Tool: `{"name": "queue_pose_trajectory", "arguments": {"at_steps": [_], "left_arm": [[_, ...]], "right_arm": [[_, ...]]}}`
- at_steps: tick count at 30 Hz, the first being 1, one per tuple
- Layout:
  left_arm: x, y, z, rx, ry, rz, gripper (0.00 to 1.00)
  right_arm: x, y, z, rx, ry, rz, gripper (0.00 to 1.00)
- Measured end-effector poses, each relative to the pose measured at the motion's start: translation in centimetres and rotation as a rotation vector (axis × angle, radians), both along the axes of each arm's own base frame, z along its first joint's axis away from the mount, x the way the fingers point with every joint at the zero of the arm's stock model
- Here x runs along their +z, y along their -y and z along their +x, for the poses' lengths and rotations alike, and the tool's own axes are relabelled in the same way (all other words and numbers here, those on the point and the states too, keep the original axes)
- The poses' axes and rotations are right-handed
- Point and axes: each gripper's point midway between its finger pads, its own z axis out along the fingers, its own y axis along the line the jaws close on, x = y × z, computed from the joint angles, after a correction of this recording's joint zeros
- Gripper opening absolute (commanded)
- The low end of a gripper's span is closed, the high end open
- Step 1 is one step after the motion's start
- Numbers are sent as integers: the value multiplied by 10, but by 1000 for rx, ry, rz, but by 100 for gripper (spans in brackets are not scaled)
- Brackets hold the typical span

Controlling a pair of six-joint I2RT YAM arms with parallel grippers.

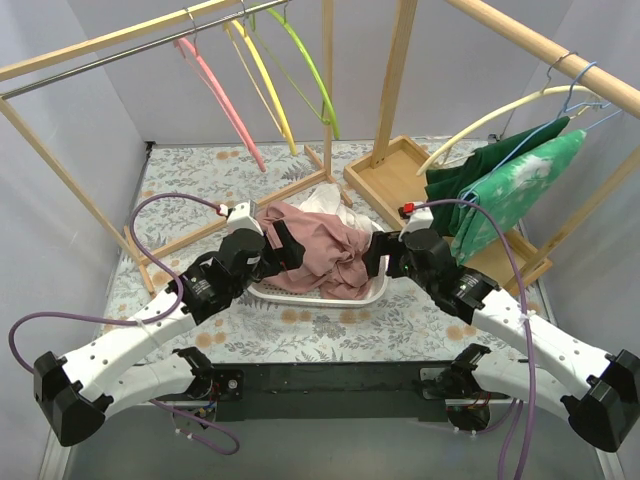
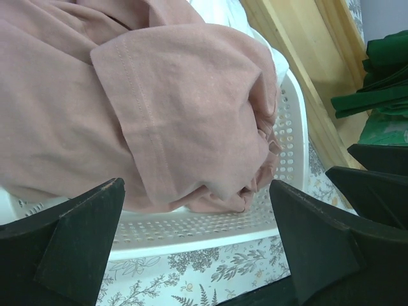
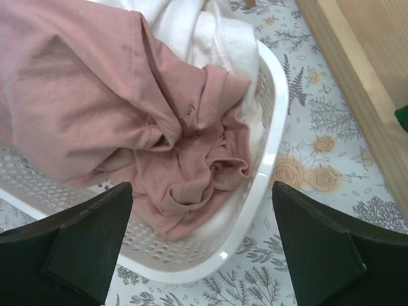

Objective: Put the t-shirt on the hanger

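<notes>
Gaping wide, left claw (image 1: 287, 248) and right claw (image 1: 376, 254) flank the t-shirt (image 1: 325, 245) in its basket (image 1: 300, 297).

The right gripper (image 3: 199, 191) hangs with its jaws wide apart and empty above a white perforated basket (image 3: 273, 146). A crumpled pink t-shirt (image 3: 121, 102) lies in the basket over a white garment (image 3: 191, 32). Floral tablecloth (image 3: 319, 185) and a wooden frame (image 3: 357, 57) lie alongside.

The t-shirt (image 3: 95, 83) hides most of the white garment (image 3: 185, 29) beneath.
</notes>
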Motion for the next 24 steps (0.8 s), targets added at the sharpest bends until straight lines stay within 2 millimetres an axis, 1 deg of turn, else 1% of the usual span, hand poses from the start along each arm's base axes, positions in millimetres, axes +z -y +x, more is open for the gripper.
{"name": "queue_pose_trajectory", "arguments": {"at_steps": [2, 4, 6, 7, 8, 10, 12, 14, 15, 16, 17, 18, 19, 22, 23, 24], "left_arm": [[-1, -2, 2, 14, -1, 3, 98], [-3, -2, 3, 21, -3, 11, 98], [-8, 1, 6, 19, -12, 23, 94], [-11, 4, 8, 15, -18, 32, 90], [-15, 8, 12, 12, -25, 44, 87], [-22, 17, 20, 4, -42, 73, 85], [-27, 28, 30, -4, -49, 98, 84], [-30, 40, 39, -13, -51, 124, 79], [-30, 46, 42, -18, -48, 134, 74], [-32, 55, 48, -24, -42, 156, 65], [-33, 60, 49, -31, -40, 162, 60], [-36, 64, 51, -31, -40, 175, 52], [-39, 66, 52, -31, -40, 186, 33], [-52, 66, 52, -11, -61, 227, 14], [-54, 64, 51, -3, -66, 235, 6], [-54, 60, 51, 8, -66, 242, 2]], "right_arm": [[2, -8, 3, 23, 6, 1, 96], [-2, -18, 4, 51, -1, -11, 92], [-7, -25, 5, 73, -11, -32, 91], [-10, -27, 5, 81, -16, -42, 90], [-12, -28, 5, 84, -20, -49, 90], [-11, -27, 5, 83, -15, -54, 89], [-7, -25, 6, 74, 0, -51, 89], [-1, -23, 7, 63, 20, -44, 88], [2, -21, 7, 60, 29, -40, 88], [5, -19, 7, 52, 42, -37, 88], [8, -18, 8, 47, 52, -34, 88], [11, -17, 8, 43, 60, -31, 88], [12, -16, 8, 40, 65, -30, 88], [14, -13, 9, 29, 75, -35, 87], [14, -13, 10, 28, 76, -36, 87], [14, -13, 10, 27, 77, -38, 87]]}}
